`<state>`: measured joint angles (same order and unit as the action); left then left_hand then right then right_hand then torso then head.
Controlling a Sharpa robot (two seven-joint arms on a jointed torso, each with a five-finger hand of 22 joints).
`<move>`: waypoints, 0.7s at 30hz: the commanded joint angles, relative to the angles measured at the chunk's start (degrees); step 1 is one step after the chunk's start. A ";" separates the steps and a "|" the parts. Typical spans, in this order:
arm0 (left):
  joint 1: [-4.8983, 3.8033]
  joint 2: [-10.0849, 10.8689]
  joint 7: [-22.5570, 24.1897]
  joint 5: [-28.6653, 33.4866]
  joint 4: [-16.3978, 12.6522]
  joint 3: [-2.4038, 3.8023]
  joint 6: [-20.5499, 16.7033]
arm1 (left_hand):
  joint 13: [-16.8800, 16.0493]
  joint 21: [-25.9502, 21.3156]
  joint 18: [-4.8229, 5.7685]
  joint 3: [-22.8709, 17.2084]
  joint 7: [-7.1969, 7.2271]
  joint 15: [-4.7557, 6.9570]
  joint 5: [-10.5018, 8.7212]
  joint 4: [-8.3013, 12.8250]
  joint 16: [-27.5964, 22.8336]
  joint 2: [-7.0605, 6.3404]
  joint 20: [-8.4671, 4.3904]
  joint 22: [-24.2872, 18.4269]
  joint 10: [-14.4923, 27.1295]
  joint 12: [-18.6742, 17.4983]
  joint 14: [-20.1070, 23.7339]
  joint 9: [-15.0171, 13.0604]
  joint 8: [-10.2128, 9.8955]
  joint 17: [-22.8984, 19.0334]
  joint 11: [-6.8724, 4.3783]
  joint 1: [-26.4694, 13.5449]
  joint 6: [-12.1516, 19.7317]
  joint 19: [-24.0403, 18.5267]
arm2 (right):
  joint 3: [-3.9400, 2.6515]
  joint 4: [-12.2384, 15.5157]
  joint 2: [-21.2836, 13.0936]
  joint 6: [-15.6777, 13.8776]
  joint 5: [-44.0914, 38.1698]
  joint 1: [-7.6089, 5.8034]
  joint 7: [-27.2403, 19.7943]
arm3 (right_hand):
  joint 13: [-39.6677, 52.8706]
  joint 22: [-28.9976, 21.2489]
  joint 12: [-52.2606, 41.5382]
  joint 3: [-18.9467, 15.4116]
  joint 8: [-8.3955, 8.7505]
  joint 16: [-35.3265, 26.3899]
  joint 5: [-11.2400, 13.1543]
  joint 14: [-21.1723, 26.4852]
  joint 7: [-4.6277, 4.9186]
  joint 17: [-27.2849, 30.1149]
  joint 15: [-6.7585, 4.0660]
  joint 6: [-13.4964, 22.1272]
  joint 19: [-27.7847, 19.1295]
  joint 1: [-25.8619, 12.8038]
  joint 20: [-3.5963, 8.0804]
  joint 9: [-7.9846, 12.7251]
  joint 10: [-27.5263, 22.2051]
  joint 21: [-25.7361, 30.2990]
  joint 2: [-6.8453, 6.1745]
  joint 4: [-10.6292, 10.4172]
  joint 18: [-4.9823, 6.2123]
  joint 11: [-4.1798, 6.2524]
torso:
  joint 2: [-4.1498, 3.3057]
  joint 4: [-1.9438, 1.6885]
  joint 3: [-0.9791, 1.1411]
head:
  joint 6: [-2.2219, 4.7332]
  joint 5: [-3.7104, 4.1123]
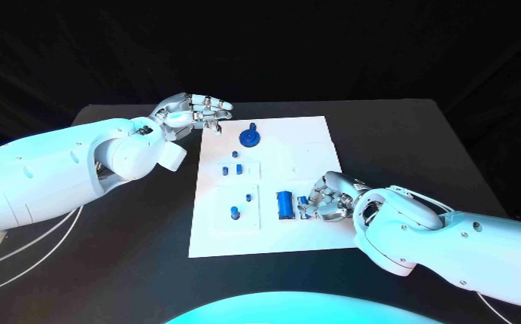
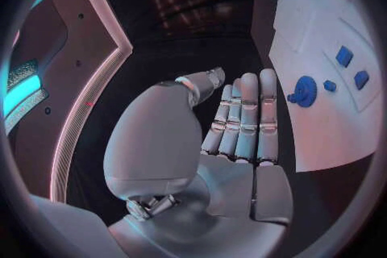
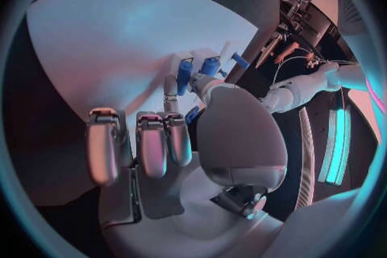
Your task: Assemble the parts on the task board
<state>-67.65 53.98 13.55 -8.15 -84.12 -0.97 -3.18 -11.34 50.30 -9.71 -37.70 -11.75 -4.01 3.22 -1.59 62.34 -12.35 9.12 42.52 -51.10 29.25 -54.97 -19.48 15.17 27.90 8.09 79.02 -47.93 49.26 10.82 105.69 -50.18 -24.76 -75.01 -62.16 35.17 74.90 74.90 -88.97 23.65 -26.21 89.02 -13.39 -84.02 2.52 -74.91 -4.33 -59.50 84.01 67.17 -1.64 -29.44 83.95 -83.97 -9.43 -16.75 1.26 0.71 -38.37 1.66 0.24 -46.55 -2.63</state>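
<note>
The right hand [image 1: 324, 197] is held over the near right part of the task board [image 1: 293, 132], its fingers curled down against a small blue part [image 1: 303, 201] just beside a larger ribbed blue block [image 1: 284, 204]; the right wrist view shows a fingertip and the thumb closing round blue pieces [image 3: 186, 75], so the hand is judged to be pinching one of them, though exactly which piece cannot be told. The left hand [image 1: 194, 113] hovers at the far left corner of the board, holding nothing; in the left wrist view its fingers [image 2: 242, 117] lie straight and side by side, with the thumb set apart; it touches no part.

State of the board: a round blue knob part [image 1: 250, 139] stands at the far middle of the board, apart from both hands; two small blue pieces [image 1: 230, 168] sit on a small rectangular plate at the left side; a further blue piece [image 1: 235, 213] lies on the near left plate, with another small one [image 1: 248, 197] just above it.

Judgement of progress: several parts appear seated on their plates, so the assembly is partly done; the piece under the right hand is not yet placed; whether the knob and the ribbed block are in final position cannot be told. The table [image 1: 130, 264] around the board carries no parts.
</note>
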 commanded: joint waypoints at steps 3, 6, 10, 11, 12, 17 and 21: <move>-0.02 -0.04 0.17 0.32 -0.09 0.03 0.86 | 0.05 -0.35 -0.85 -0.16 -0.11 0.06 0.07 -0.14 -0.33 0.60 0.21 -0.09 0.35 0.32 0.47 0.08 -0.40 -0.09 0.02 0.14 0.21 0.01 | 0.05 0.00 0.23 2.37 -0.73 0.12 0.08 | 14.65 13.63 -0.27 0.13 0.00 -0.19 0.56 -5.38 0.55 -12.23 -0.33 0.07 4.77 -1.50 0.18 0.21 5.63 0.20 -0.04 0.02 -0.16 0.36 | 0.01 -0.01 -0.04 | 0.05 0.04; -0.02 -0.02 0.14 0.35 -0.09 0.03 0.86 | 0.07 -0.38 -0.84 -0.17 -0.13 0.03 0.07 -0.25 -0.32 0.67 0.22 -0.10 0.37 0.33 0.47 0.08 -0.40 -0.09 0.04 0.02 0.22 0.02 | 0.05 0.07 0.33 2.41 -0.73 0.12 -0.24 | 14.67 13.61 -0.29 -0.72 -0.15 -0.18 2.86 -5.39 0.60 -12.27 -0.26 0.05 4.75 -3.93 0.14 0.29 5.64 0.31 -0.49 0.00 -0.15 0.29 | 0.01 -0.02 -0.03 | 0.02 0.02; -0.02 0.03 0.12 0.38 -0.03 0.02 0.85 | 0.07 -0.38 -0.84 -0.17 -0.13 0.03 0.07 -0.25 -0.32 0.67 0.22 -0.10 0.37 0.33 0.47 0.08 -0.40 -0.09 0.04 0.02 0.22 0.02 | 0.05 0.19 0.38 2.37 -0.75 0.12 -0.66 | 14.65 13.64 -0.25 -2.24 -0.30 -0.18 6.36 -5.39 0.56 -12.30 -0.28 0.00 4.78 -5.31 0.12 0.41 5.62 0.19 -0.80 -0.01 -0.17 0.32 | 0.02 0.01 -0.05 | 0.04 -0.01; -0.02 0.03 0.12 0.39 -0.02 0.02 0.86 | 0.07 -0.38 -0.84 -0.17 -0.13 0.03 0.07 -0.25 -0.32 0.67 0.22 -0.10 0.37 0.33 0.47 0.08 -0.40 -0.09 0.04 0.02 0.22 0.02 | 0.05 0.21 0.37 2.35 -0.76 0.12 -0.72 | 14.66 13.63 -0.27 -2.42 -0.31 -0.17 6.48 -5.40 0.56 -12.32 -0.28 0.00 4.77 -5.41 0.12 0.42 5.63 0.25 -0.82 -0.03 -0.16 0.32 | 0.02 0.01 -0.05 | 0.04 -0.01; -0.02 0.04 0.13 0.42 -0.02 0.02 0.86 | 0.07 -0.38 -0.84 -0.17 -0.13 0.03 0.07 -0.25 -0.32 0.67 0.22 -0.10 0.37 0.33 0.47 0.08 -0.40 -0.09 0.04 0.02 0.22 0.02 | 0.05 0.21 0.36 2.31 -0.77 0.12 -0.78 | 14.68 13.63 -0.30 -2.74 -0.33 -0.18 6.63 -5.39 0.55 -12.29 -0.29 -0.02 4.78 -5.62 0.12 0.44 5.65 0.22 -0.80 -0.05 -0.16 0.33 | 0.01 0.01 -0.06 | 0.01 -0.04; -0.02 0.08 0.13 0.53 -0.05 0.02 0.90 | 0.08 -0.42 -0.83 -0.17 -0.14 0.01 0.06 -0.35 -0.32 0.73 0.23 -0.12 0.40 0.35 0.47 0.08 -0.40 -0.09 0.05 -0.09 0.21 0.02 | 0.05 0.19 0.15 2.13 -0.93 0.12 -0.95 | 14.61 13.63 -0.17 -3.59 -0.36 -0.14 6.80 -5.41 0.53 -12.38 -0.30 0.00 4.77 -5.93 0.13 0.49 5.58 0.23 -0.81 -0.04 -0.16 0.34 | 0.04 0.01 -0.04 | -0.02 -0.09; -0.02 0.12 0.13 0.56 -0.04 0.02 0.85 | 0.08 -0.42 -0.83 -0.17 -0.14 0.01 0.06 -0.35 -0.32 0.73 0.23 -0.12 0.40 0.35 0.47 0.08 -0.40 -0.09 0.05 -0.09 0.21 0.02 | 0.05 0.29 -0.10 2.10 -0.99 0.12 -1.18 | 14.58 13.62 -0.11 -5.05 -0.56 -0.15 0.30 -5.40 0.53 -12.38 -0.33 0.16 4.76 -6.51 0.21 0.47 5.54 0.29 -1.18 0.10 -0.15 0.36 | 0.01 0.03 0.00 | -0.10 -0.13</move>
<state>-67.65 54.11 13.42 -8.03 -84.07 -0.98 -3.16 -11.35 50.08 -9.71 -37.86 -11.75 -4.01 3.22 -1.75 62.34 -12.13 9.12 42.47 -51.10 29.25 -54.96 -19.48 14.96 27.90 8.09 78.79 -47.93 49.26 10.85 105.75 -50.20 -23.50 -75.32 -62.12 35.07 74.90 74.94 -88.96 18.80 -26.63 89.02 -12.66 -84.02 2.74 -74.95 -4.32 -59.29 84.01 61.06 -1.65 -28.95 83.95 -83.97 -10.56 -16.67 1.26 0.71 -38.34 1.66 0.19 -46.59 -2.74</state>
